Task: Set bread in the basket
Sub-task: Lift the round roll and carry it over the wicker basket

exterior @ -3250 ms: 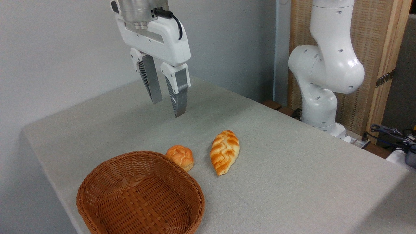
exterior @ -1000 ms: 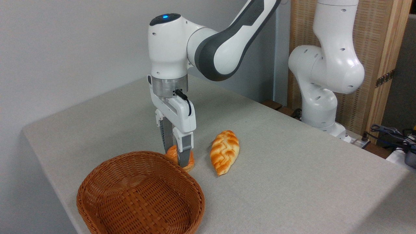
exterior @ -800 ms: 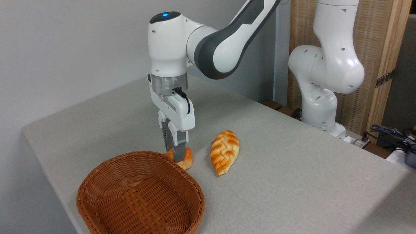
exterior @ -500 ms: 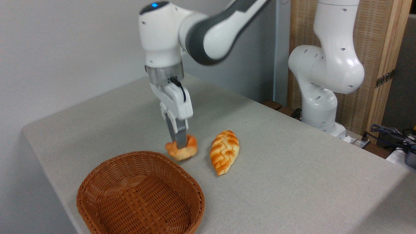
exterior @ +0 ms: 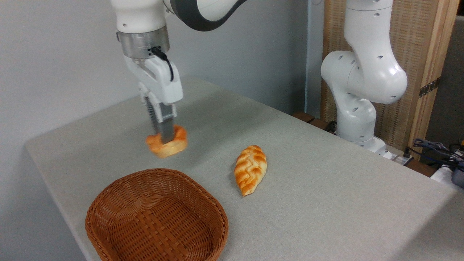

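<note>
1. Camera view: the table (exterior: 308, 188) runs from the far left corner toward the lower right; its left edge falls away just left of the basket (exterior: 108, 206), which sits at the near left, its near side cut off by the bottom of the picture.
2. The basket is empty, its opening facing up.
3. Bare cloth lies behind the basket and to the right of the loaf (exterior: 250, 169); the loaf lies flat, near the basket's right rim but apart from it.
4. The arm's base (exterior: 359, 119) stands off the table's far right edge, well apart from the basket.
5. The gripper (exterior: 165, 136) points down, its fingers pinching the bun (exterior: 167, 142) from both sides.
6. The bun hangs clear of the table, slightly blurred, its paler underside tilted toward the camera.
7. It is above and behind the basket's far rim, not over the bowl as far as this view shows, and well left of the loaf.
</note>
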You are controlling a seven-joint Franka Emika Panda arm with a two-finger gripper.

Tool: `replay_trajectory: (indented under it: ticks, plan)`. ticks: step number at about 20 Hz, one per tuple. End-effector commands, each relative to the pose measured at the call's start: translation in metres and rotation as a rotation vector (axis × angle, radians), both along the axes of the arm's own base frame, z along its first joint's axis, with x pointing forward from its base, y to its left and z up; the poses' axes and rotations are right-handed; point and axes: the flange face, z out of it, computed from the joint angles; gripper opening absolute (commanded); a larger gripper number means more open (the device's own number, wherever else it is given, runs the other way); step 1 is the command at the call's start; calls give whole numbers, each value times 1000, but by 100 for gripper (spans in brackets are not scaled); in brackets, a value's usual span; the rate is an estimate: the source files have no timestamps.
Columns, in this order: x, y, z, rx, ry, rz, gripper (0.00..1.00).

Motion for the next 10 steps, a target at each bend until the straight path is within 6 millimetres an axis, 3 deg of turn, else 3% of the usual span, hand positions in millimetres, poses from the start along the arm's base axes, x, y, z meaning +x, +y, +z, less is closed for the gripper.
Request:
replay_trajectory:
  ticks: [1,2,3,4,7,8,10]
  plan:
    - [29,12,6,-33,-134,30,26]
    - [36,13,3,-29,-160,30,34]
    - [42,16,-3,-20,-178,33,50]
    - [47,18,-11,5,-186,28,59]
    - [60,16,-44,118,-169,-29,93]
    - [63,12,-56,148,-163,-51,100]
    - [66,1,-66,150,-160,-67,100]
